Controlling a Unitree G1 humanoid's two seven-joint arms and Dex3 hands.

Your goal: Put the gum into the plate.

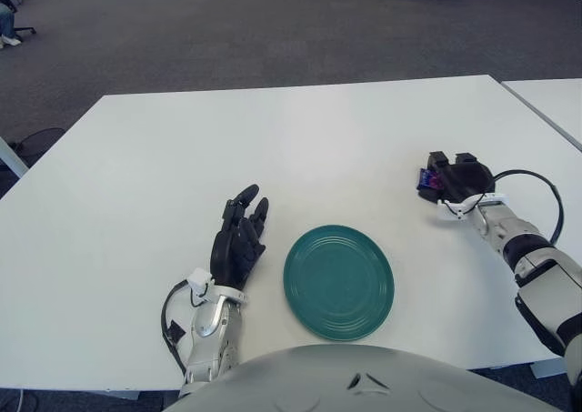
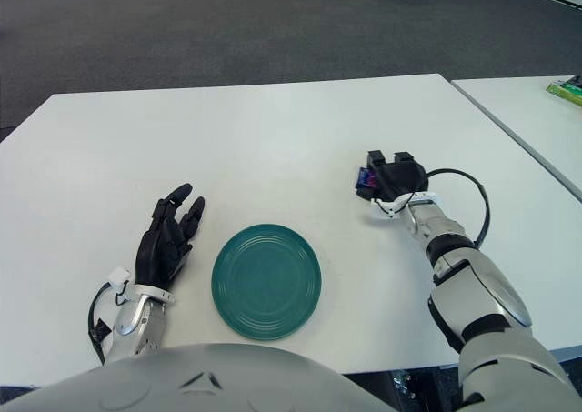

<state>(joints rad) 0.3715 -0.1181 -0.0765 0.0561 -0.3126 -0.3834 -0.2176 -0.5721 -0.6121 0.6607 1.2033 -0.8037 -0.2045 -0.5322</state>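
Two black three-fingered hands show over a wide white rectangular surface [image 1: 273, 148], one on each side of a round dark-green ridged plate [image 1: 338, 282] that lies flat near the front edge. The right hand [image 1: 459, 181] is out to the right of the plate and a little farther back, well apart from it, its fingers curled down around a small blue-and-purple pack of gum [image 1: 427, 180]. Only the pack's left end shows past the fingers (the rest is hidden under the palm), and it sits at the level of the surface; whether it is lifted clear of it cannot be told. A black cable [image 1: 538, 194] loops from the right wrist out over the white top.

The left hand [image 1: 238, 239] shows just beside the plate's left rim, apart from it, with its fingers stretched forward and loosely spread, holding nothing. Its silver forearm runs back toward the robot's grey rounded body [image 1: 364, 380] at the bottom of the view.

A second white table [image 2: 536, 112] stands to the right, separated by a narrow gap, with a green box [image 2: 566, 90] at its far edge. Grey carpet floor [image 1: 273, 30] lies beyond.
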